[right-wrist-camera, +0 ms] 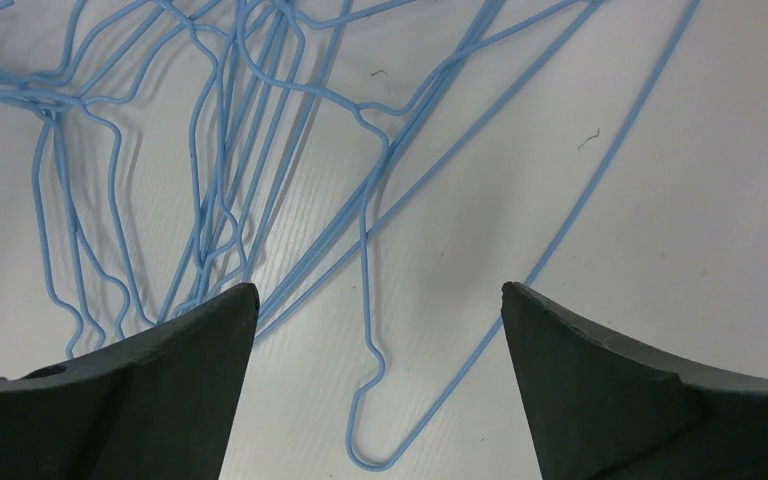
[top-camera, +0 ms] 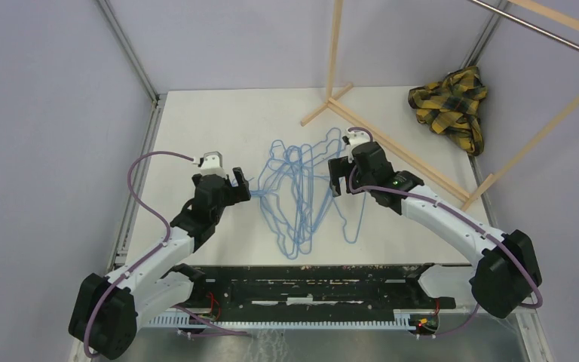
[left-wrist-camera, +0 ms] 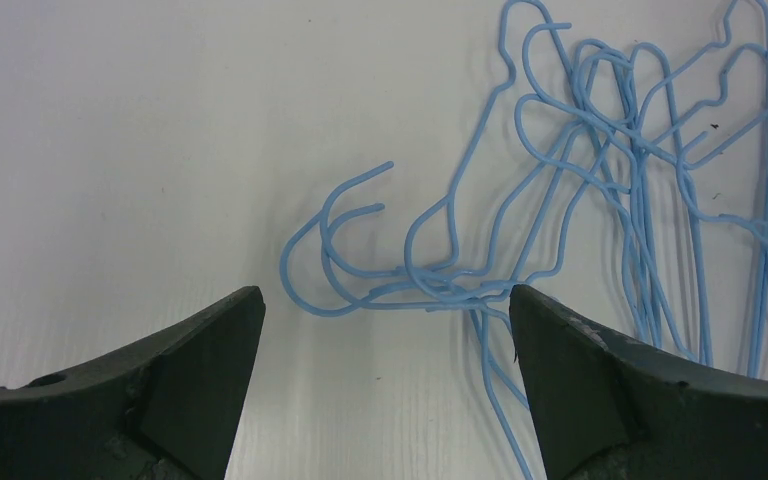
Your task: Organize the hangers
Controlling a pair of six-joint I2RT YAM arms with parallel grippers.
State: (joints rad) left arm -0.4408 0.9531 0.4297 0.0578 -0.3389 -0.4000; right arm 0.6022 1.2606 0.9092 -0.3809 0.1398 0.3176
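At the near edge of the white bench sits a long black base plate, and the two white-and-black arms rise from its ends and reach inward toward the middle. The left fingers are spread wide and grasp nothing. From the left wrist they frame bare bench, with the curved hooks of two hangers lying just beyond and between the tips, while the right-hand tip overlaps some wires; I cannot tell whether it touches them. The right fingers are likewise fully released and empty. From the right wrist, the narrow shoulder end of one hanger lies flat on the bench in the gap between them, and one long straight wire runs off diagonally toward the far right. Between the two arms, in the middle of the bench, lies the heap of thin light-blue wire clothes hangers, flat, crossed over one another and tangled, their hooks pointing several ways. Farther back and to the right stands the pale wooden rack frame, its foot bars resting on the bench just past the heap and one long bar running behind the right arm. In the far right corner, beside that frame, a crumpled yellow-and-black plaid cloth lies bunched on the bench, well apart from the hangers.
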